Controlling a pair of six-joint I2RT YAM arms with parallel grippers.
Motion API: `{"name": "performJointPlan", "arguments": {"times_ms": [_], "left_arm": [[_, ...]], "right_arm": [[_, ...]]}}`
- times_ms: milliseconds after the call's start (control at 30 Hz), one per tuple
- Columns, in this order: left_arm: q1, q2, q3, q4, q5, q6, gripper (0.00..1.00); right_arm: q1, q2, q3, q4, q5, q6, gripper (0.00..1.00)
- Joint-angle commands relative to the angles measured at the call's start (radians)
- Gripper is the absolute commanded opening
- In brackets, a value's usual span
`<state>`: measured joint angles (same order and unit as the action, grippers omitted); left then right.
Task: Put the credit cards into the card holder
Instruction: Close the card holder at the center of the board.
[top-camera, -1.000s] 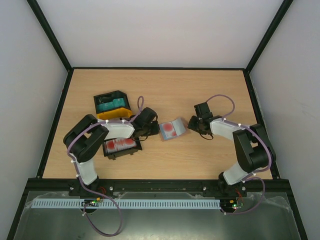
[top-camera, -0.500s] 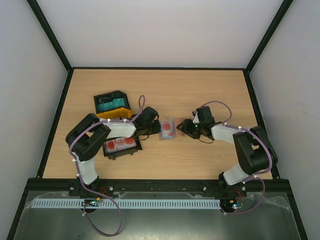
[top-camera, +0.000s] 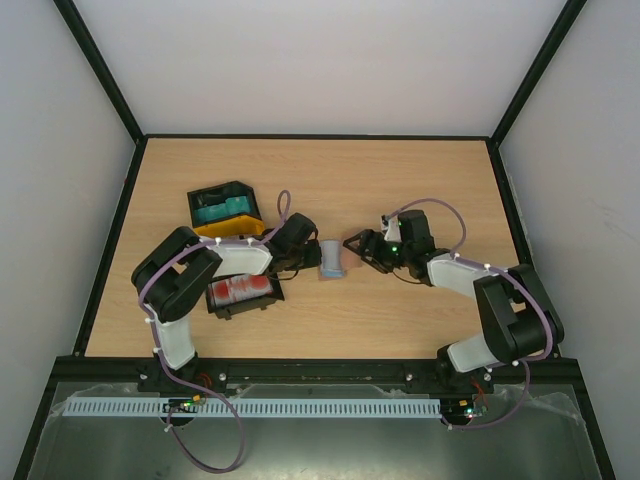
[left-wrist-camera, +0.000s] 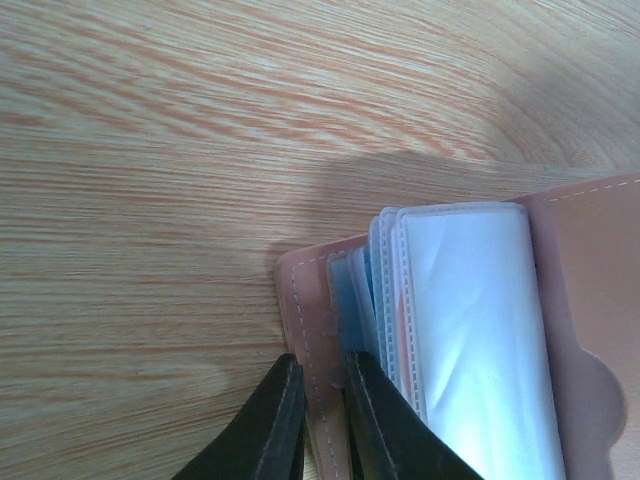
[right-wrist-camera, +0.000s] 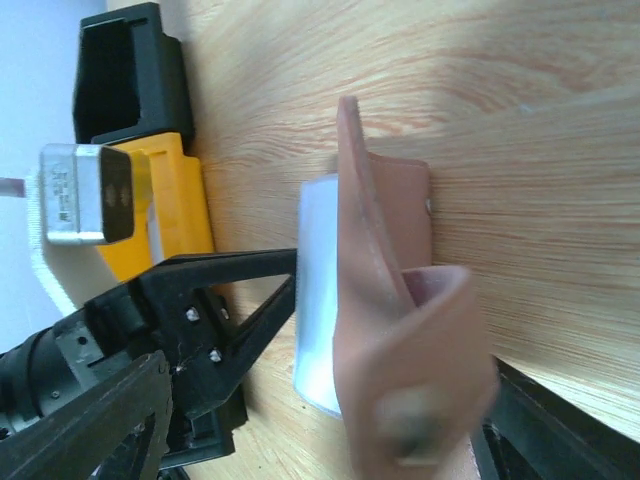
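top external view: pinning card holder (top-camera: 332, 258) by one edge in clamped left gripper (left-wrist-camera: 322, 372) to steady it; tipping its cover upright with right gripper (top-camera: 352, 248), fingers apart.

The left arm (top-camera: 238, 258) is bent at the elbow and lies low, reaching toward the middle. The left jaws are almost closed and pinch the thin edge of the card holder (left-wrist-camera: 600, 290). The right arm (top-camera: 452, 272) is bent too and reaches in from the other side. The right jaws are spread wide apart, pointing at the left jaws, close by.
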<state>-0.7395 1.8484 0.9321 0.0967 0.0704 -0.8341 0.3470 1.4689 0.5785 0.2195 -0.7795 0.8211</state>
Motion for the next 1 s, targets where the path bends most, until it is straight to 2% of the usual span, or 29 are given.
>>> {"name": "performJointPlan", "arguments": {"times_ms": [0, 433, 700, 867, 967], "left_arm": [[-0.011, 0.082, -0.035, -0.130, 0.008, 0.013, 0.16], [-0.011, 0.080, -0.039, -0.116, 0.021, 0.013, 0.16], [-0.009, 0.026, -0.070, -0.090, 0.013, -0.003, 0.17], [-0.008, -0.052, -0.100, -0.112, -0.068, -0.031, 0.19], [-0.006, -0.099, -0.121, -0.139, -0.117, -0.049, 0.19]], "right_arm": [[0.008, -0.028, -0.009, 0.057, -0.032, -0.005, 0.79], [0.049, 0.054, -0.009, 0.218, -0.221, 0.055, 0.81], [0.067, 0.153, -0.005, 0.259, -0.232, 0.081, 0.80], [0.071, 0.254, -0.001, 0.346, -0.230, 0.119, 0.78], [0.075, 0.281, 0.018, 0.309, -0.207, 0.112, 0.75]]}}
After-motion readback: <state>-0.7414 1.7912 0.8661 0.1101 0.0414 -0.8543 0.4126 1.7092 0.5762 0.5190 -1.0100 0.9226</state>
